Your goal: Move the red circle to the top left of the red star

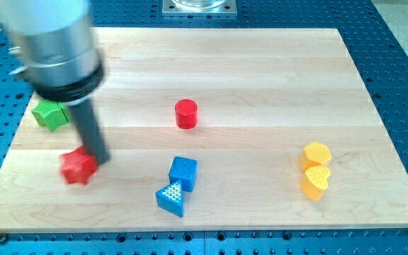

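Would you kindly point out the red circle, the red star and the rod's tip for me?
red circle [186,113], camera view, its side just below the round top.
red star [77,168], camera view, middle of its top.
my tip [99,159], camera view, the rod's lower end, touching the star.

Bright even light; arm [55,49] motion-blurred; soft shadows.

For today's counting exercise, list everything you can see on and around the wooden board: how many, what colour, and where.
red circle: one, red, near the board's middle
red star: one, red, lower left, blurred
green blocks: two, green, at the view's left, shape unclear
blue cube: one, blue, bottom centre
blue triangle: one, blue, touching the cube's lower left
yellow blocks: two, yellow, stacked together, at the view's right
wooden board: one, pale wood
my tip: one, dark rod, against the red star's upper right
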`<state>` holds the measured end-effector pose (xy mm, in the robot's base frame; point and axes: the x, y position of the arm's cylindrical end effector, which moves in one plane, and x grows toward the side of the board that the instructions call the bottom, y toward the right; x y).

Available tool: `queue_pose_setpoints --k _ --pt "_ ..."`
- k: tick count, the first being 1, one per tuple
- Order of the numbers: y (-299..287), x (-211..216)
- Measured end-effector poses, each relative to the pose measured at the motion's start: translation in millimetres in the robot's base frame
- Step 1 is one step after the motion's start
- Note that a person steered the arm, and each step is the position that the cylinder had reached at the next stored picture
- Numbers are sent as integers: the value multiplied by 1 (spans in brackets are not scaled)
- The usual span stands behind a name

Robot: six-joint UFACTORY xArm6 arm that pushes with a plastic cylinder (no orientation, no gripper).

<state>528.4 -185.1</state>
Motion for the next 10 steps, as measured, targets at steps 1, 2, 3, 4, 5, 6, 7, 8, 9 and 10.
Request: queue_pose_setpoints --k 1,2,3,4,5,6,7,8,9,10 --pt "-11 16" --pt "46 -12" --pt "150 -57" --pt "234 -68" --pt "269 -98" --pt "215 -112" --pt "155 -105" --pt "74 -51" --pt "37 -26" --pt "44 -30"
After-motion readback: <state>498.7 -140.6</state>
